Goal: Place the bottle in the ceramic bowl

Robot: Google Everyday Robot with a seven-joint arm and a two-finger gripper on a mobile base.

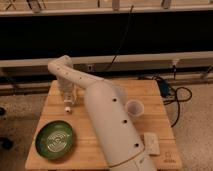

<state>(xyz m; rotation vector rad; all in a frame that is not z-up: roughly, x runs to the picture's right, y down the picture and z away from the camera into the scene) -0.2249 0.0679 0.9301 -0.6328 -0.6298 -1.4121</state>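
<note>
The clear bottle (68,101) with its white cap (67,108) pointing toward the front is at the back left of the wooden table (90,150). My gripper (67,95) comes down on it from above and is closing on the bottle's body, low over the table. The green ceramic bowl (54,140) with pale rings inside sits at the front left corner, below and slightly left of the gripper, and holds nothing. My white arm (110,125) runs from the front middle up to the back left.
A short translucent white cup (134,107) stands right of the arm. A flat white object (151,143) lies at the front right. Black cables (172,95) lie on the floor to the right. A dark wall and rail run behind the table.
</note>
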